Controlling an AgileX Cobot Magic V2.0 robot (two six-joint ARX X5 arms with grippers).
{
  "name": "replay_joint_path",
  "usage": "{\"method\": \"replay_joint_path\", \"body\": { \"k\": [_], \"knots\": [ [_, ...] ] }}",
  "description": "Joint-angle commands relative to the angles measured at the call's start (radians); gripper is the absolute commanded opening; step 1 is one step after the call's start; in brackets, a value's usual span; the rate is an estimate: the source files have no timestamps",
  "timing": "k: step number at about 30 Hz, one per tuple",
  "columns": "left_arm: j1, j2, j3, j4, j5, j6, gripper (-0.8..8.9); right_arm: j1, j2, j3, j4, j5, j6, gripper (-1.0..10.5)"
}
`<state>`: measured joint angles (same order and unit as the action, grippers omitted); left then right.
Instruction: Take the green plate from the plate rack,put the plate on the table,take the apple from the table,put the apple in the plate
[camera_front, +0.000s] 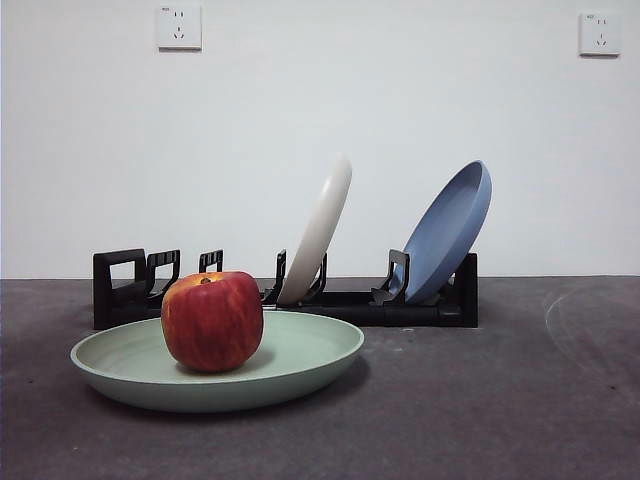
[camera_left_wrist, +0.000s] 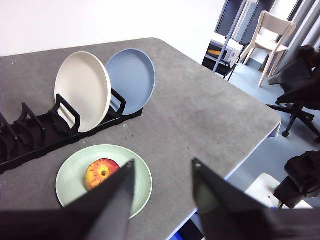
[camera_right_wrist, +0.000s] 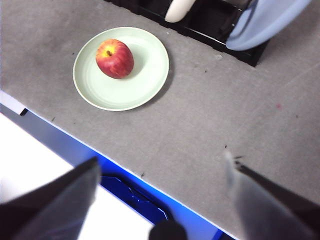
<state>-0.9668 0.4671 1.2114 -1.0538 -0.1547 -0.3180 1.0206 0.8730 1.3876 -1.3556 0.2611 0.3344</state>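
- On the dark grey matte table (camera_front: 520, 400), the pale mint-green round plate (camera_front: 300, 355) is lying flat, just before the long black plastic plate rack (camera_front: 420, 305).
- The red, yellow-streaked apple (camera_front: 212, 321) is sitting in it.
- Both grippers, left (camera_left_wrist: 162, 187) and right (camera_right_wrist: 160, 180), are hovering apart, jaws spread, gripping nothing.

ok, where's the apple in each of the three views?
Front view: apple left of centre, on the green plate, before the plate rack.
Left wrist view: apple low, beside the left gripper.
Right wrist view: apple upper left, on the plate.
Shared landmark: cream-white plate in the rack.
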Motion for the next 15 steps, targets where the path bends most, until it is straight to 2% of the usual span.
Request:
{"method": "replay_joint_path", "body": {
  "k": [1, 11, 15],
  "knots": [
    [0.003, 0.004, -0.005, 0.006, -0.003, 0.009, -0.08, 0.001, -0.02, -0.013, -0.023, 0.012, 0.032, -0.1],
    [0.003, 0.005, -0.005, 0.007, -0.007, 0.008, -0.08, 0.001, -0.027, -0.013, -0.023, 0.023, 0.038, -0.1],
    [0.003, 0.007, -0.005, 0.005, -0.004, 0.008, -0.03, 0.001, -0.026, -0.011, -0.023, 0.028, 0.065, 0.0]
  ]
}}
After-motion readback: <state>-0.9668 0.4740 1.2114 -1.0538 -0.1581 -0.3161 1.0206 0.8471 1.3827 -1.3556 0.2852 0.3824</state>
